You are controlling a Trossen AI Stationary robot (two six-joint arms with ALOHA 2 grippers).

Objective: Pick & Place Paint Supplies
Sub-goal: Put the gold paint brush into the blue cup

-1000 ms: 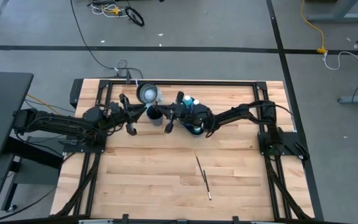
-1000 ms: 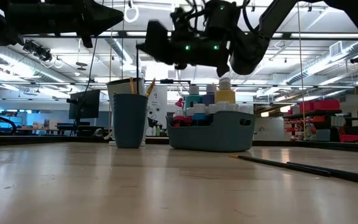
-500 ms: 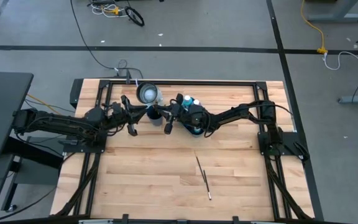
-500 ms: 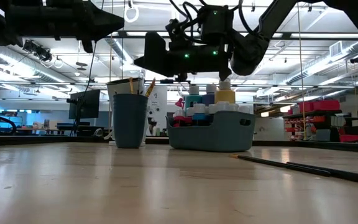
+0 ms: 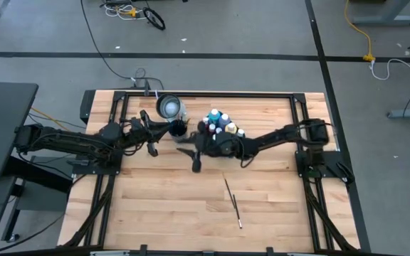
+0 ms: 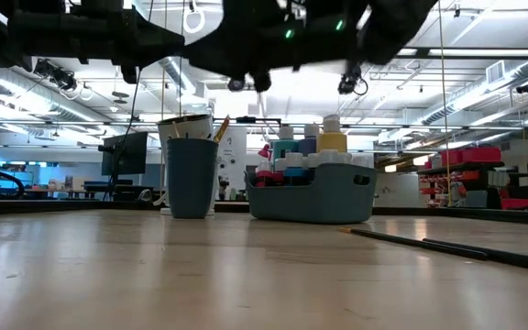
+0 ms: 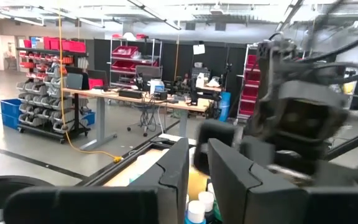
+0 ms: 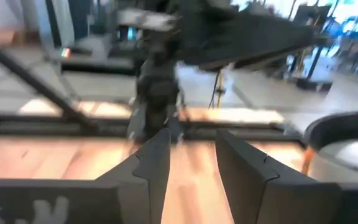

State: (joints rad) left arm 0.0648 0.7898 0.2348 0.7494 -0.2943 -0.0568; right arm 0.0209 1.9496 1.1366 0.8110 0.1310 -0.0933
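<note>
Most paint bottles stand packed in the teal tray, though two brushes lie loose on the table. The right gripper hangs partly open, seemingly empty; the left gripper hovers narrow beside the cup.

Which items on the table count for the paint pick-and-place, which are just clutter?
Job:
paint bottles
brushes on the table
tray holding the bottles
cup with brushes in it

Clutter:
round white container behind the cup
</note>
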